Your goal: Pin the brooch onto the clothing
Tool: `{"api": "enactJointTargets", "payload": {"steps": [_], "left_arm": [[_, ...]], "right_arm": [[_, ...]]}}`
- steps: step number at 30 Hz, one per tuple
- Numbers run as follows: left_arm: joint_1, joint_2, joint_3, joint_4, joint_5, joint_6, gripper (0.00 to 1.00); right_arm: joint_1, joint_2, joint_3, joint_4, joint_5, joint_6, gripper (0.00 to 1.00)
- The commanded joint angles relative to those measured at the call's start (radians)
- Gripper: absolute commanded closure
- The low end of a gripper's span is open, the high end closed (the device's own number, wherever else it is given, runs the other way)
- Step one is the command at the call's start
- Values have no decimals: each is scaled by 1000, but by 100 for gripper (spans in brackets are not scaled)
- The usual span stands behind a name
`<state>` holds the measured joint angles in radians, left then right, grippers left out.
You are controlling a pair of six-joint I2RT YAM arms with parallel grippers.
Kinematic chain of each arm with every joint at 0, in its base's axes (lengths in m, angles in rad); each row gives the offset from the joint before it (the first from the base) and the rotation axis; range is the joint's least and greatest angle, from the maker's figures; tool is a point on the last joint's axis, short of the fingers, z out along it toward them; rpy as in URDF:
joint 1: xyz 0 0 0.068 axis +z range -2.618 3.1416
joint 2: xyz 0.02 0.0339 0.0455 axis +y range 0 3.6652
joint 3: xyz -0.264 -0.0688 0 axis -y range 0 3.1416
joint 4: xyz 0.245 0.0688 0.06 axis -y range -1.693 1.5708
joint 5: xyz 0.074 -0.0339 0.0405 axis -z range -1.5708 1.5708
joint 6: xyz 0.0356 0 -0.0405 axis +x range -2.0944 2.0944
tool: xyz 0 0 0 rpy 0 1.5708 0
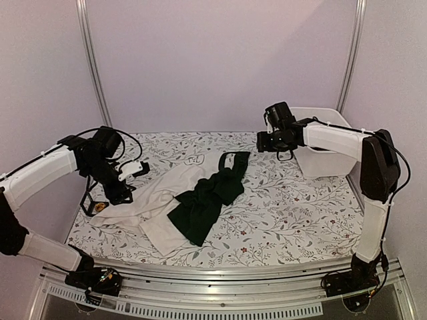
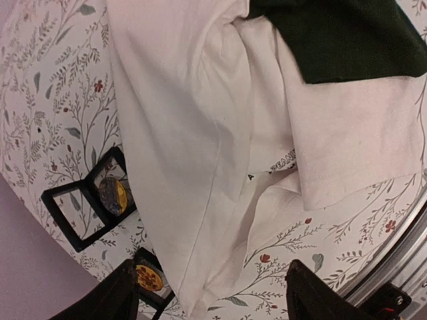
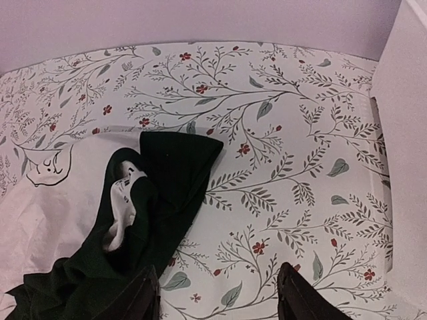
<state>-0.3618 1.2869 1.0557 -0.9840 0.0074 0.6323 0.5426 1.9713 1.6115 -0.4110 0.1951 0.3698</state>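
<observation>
The clothing lies crumpled mid-table, its white body (image 1: 150,200) to the left and dark sleeves and collar (image 1: 208,193) to the right. A round yellow brooch (image 2: 148,277) sits in a small black case by the shirt's left hem, also visible from above as the brooch (image 1: 100,207). My left gripper (image 2: 212,300) hovers open over that hem (image 2: 200,253), with nothing held. My right gripper (image 3: 217,297) is open above bare tablecloth, right of the dark collar (image 3: 167,193), and grips nothing.
A second open black case (image 2: 80,207) with a dark-and-yellow piece (image 2: 112,193) lies beside the first. A white bin (image 1: 327,153) stands at the back right, next to the right gripper (image 1: 268,141). The table's metal front rail (image 2: 400,253) runs close to the shirt.
</observation>
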Motion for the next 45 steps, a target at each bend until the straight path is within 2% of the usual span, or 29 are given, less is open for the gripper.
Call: {"api": "enactJointTargets", "payload": {"steps": [1,5,12,16,19,22,23,24,26,27,28,29,32,35,38,42,45], "left_arm": [[44,3,-125,-18,-255,50,33],[158,11,-218,55,-329,84,35],[317,49,-307,191,-330,126,32],[332,110,-328,294,-301,107,29],[334,153,-342,359,-278,96,29],[334,172,-345,382,-196,94,39],[334,172,-342,376,-168,90,48],[334,167,-340,371,-149,85,58],[334,148,-343,363,-125,81,90],[334,133,-348,362,-121,81,100],[334,118,-353,363,-121,81,100],[334,97,-359,364,-124,82,100],[334,36,-352,348,-143,72,100],[332,-34,-262,255,-123,45,100],[316,-84,-98,99,-59,16,100],[268,-84,233,-107,14,-36,100],[244,-92,472,-186,35,-71,100]], "right_arm": [[123,28,24,-116,-85,97,42],[219,98,30,-124,-113,184,43],[367,223,158,-107,-153,236,44],[401,281,143,-109,-153,291,37],[438,304,115,-99,-146,313,35],[460,333,100,-97,-156,334,36],[463,340,93,-95,-162,345,40],[462,346,82,-93,-163,351,49],[462,336,51,-85,-142,365,76],[463,315,30,-80,-122,374,89],[463,296,12,-74,-92,377,97],[463,265,-3,-70,-61,377,100],[454,168,-8,-88,16,351,100],[443,80,33,-145,88,294,100],[440,-28,126,-212,189,214,100],[439,-158,279,-311,327,103,100],[442,-277,324,-321,344,50,100]]}}
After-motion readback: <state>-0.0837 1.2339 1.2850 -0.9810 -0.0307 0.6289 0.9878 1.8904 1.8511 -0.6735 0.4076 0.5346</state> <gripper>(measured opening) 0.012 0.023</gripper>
